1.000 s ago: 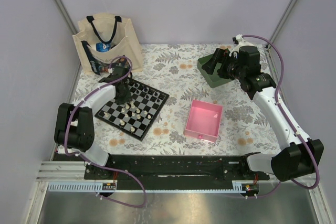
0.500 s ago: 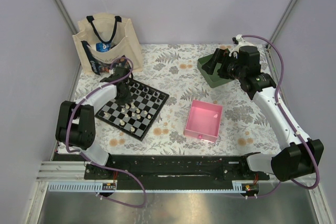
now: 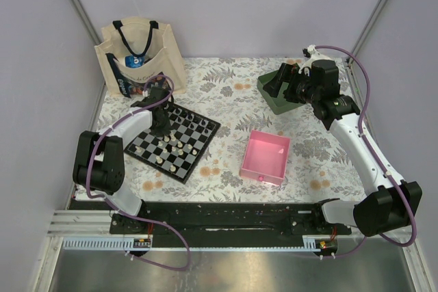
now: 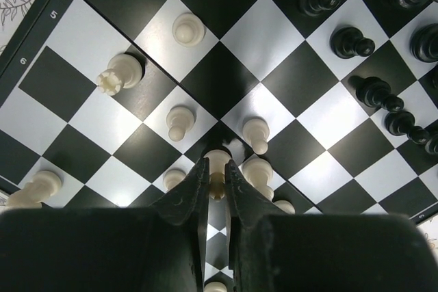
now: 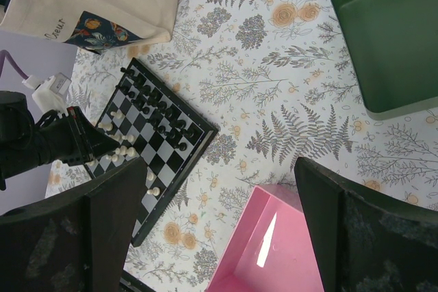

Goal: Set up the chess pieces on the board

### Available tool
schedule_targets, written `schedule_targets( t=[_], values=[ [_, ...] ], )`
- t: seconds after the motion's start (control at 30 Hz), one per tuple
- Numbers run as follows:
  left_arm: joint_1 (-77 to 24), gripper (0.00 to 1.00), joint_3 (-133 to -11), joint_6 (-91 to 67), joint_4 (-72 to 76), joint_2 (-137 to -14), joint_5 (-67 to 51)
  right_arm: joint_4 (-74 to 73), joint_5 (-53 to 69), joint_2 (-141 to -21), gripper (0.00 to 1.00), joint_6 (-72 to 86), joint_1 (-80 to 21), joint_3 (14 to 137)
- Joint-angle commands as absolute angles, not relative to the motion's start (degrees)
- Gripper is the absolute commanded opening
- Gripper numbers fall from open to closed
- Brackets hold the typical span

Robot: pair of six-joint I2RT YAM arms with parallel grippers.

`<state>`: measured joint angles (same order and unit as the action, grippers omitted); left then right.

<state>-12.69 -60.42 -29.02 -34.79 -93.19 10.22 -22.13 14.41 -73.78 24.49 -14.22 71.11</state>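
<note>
The board [image 3: 194,156] lies on the left of the table, and it fills the left wrist view [image 4: 226,39]. Cream-white chess pieces [image 4: 179,122] stand scattered on its near squares. Black chess pieces [image 4: 352,42] cluster toward its far side. My left gripper [image 3: 161,130] hangs low over the board, its jaws shut [image 4: 216,177] on a small cream-white piece [image 4: 217,162] that stands on a dark square. Other white pieces stand close on both sides of it. My right gripper [image 3: 279,83] is held high at the back right, wide open [image 5: 220,176] and with nothing in it.
A pink tray [image 3: 265,157] sits right of the board, under the right gripper's view [image 5: 274,251]. Behind it, at the back right, a green tray [image 3: 274,98] rests on the floral cloth. A beige tote bag [image 3: 140,56] stands behind the board.
The left jaws have closed in on the cream-white piece. The left arm shifted only slightly over the board. The right arm has not moved.
</note>
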Motion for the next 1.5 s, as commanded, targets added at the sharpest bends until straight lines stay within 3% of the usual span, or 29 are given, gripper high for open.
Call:
schedule_targets(
  t=[0.0,0.3,0.73,0.87,1.1,1.47],
  values=[
    [-12.83,0.11,-62.05,-29.36,-33.49,-91.23,11.07,-20.22,13.27,-73.21,0.99,23.56,-14.50,71.28],
    [-12.83,0.00,-62.58,-29.44,-34.63,-87.81,11.51,-20.30,13.36,-73.39,0.99,23.55,-14.50,71.54],
    [-11.25,0.00,-55.99,-35.06,-39.90,-70.32,23.02,-19.69,14.41,-73.83,0.99,24.34,-14.50,71.54],
    [-7.57,0.00,-53.45,-37.26,-41.75,-66.80,20.58,-19.51,14.77,-73.74,0.99,24.61,-14.42,71.46],
    [-3.25,0.00,-46.67,-39.55,-39.38,-67.23,15.74,-19.60,14.77,-73.22,0.99,24.52,-14.50,70.93],
    [-3.16,0.00,-46.67,-39.29,-38.32,-71.28,15.91,-19.60,14.59,-72.77,0.99,24.43,-14.50,70.49]
  ],
)
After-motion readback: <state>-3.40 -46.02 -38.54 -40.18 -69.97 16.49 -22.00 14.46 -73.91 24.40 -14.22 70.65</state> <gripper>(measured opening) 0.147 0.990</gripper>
